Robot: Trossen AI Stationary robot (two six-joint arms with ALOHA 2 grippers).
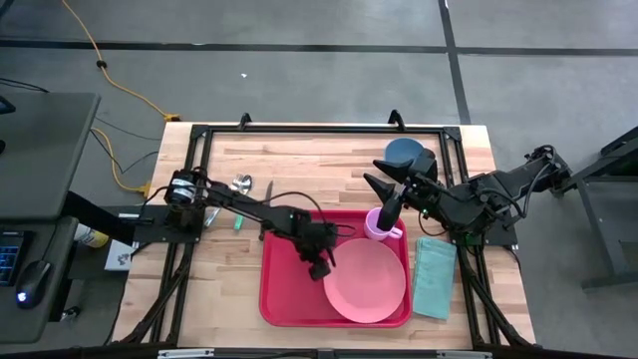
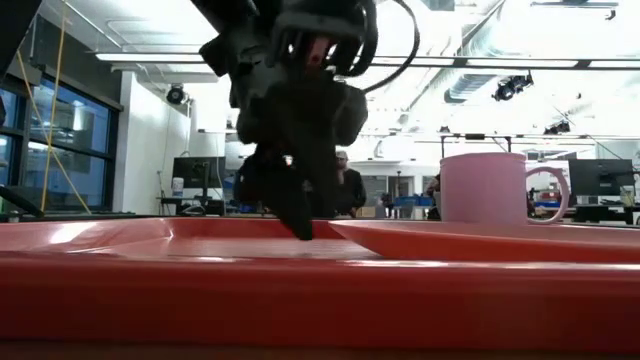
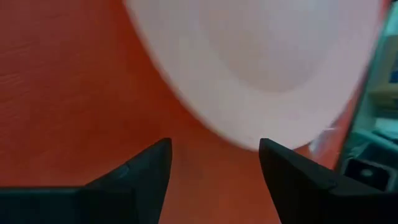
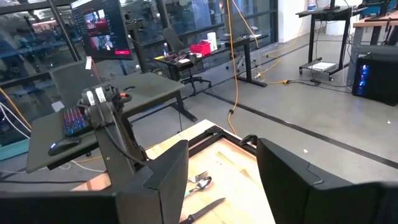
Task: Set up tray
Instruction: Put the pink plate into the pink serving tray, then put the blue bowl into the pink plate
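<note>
Your left gripper (image 1: 321, 261) sits low over the tray (image 1: 284, 294), fingers spread apart and holding nothing. In the left wrist view the two dark fingers (image 3: 140, 180) stand wide, with bare red tray floor between them and the plate (image 3: 267, 68) rim just ahead of the tips; you cannot tell from that view whether a tip touches the rim. The low view shows the gripper (image 2: 298, 205) pointing down, its tip at or just above the tray (image 2: 100, 270) floor, beside the plate (image 2: 480, 238) edge.

Your right gripper (image 1: 384, 197) hangs above the mug (image 1: 379, 225), fingers parted and empty; the right wrist view shows a clear gap between the fingers (image 4: 171, 180).

The tray lies on the table (image 1: 299, 160), at the near middle. The pink plate (image 1: 365, 281) lies in its right half, and the pink mug stands upright at its far right corner. A folded green cloth (image 1: 435, 277) lies just right of the tray. A blue bowl (image 1: 403, 153) sits at the far right. A spoon (image 1: 239, 183) and knife (image 1: 267, 189) lie left of centre.
</note>
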